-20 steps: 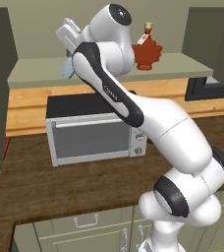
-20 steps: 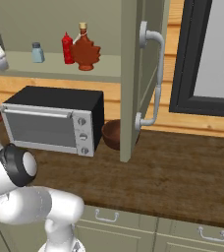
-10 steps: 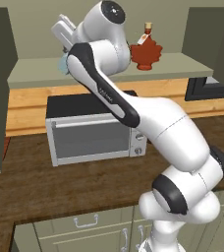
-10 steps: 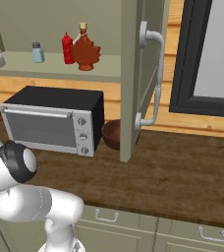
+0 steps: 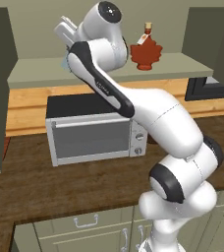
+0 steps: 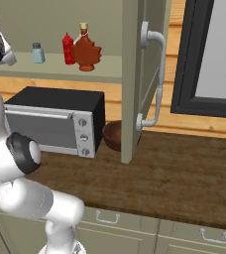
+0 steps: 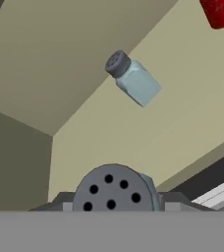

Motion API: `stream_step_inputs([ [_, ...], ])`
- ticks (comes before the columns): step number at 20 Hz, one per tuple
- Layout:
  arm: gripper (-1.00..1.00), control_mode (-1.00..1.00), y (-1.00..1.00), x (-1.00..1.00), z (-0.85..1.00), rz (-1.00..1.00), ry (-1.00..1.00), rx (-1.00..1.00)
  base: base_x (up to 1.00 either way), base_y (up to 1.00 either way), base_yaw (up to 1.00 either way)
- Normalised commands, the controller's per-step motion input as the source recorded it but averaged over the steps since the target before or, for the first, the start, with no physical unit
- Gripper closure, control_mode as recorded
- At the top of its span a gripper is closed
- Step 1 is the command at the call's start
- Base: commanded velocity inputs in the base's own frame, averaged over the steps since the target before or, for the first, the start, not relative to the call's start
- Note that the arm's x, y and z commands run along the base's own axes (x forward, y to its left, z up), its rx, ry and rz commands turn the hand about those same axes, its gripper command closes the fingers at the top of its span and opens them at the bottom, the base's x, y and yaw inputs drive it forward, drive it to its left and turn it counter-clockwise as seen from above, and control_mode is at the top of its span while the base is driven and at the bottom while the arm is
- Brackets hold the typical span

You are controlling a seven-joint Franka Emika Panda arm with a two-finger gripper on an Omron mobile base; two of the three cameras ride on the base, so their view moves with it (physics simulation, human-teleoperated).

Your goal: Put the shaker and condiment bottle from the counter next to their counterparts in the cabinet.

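Shaker held above the cabinet shelf.
The shaker [image 7: 114, 189], grey perforated cap toward the camera, sits clamped between the jaws of the gripper [image 7: 115, 205], near its twin shaker [image 7: 132, 78] standing on the cabinet [image 6: 110, 62] shelf; red squeeze bottle [image 6: 67, 48] and maple-leaf condiment bottle [image 6: 85, 48] stand beside, toaster oven [image 6: 55, 120] below on the table [image 6: 184, 178].

At the bottom of the hand view, a shaker [image 7: 115, 189] shows its round grey cap with dark holes, seated in the end effector [image 7: 115, 199], which is closed on it from both sides. Beyond it, a second pale-blue shaker [image 7: 132, 78] stands on the pale cabinet shelf [image 7: 182, 118]. A red bottle [image 7: 221, 12] shows at the upper right corner.
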Motion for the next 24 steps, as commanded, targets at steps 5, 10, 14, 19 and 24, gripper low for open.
stream_step_inputs([
  [5,1.00,-1.00,0.25,-0.02,0.00,0.00,-0.01,-0.06,0.00,0.00,0.00],
  [10,1.00,-1.00,0.04,0.13,-0.10,0.00,-0.02,-0.19,0.00,0.00,0.00],
  [14,1.00,-1.00,0.00,0.37,-0.05,0.00,-0.01,-0.15,0.00,0.00,0.00],
  [19,1.00,-1.00,0.23,0.07,-0.13,0.00,0.00,-0.06,0.00,0.00,0.00],
  [24,1.00,-1.00,0.25,0.34,-0.22,0.00,0.00,-0.04,0.00,0.00,0.00],
])
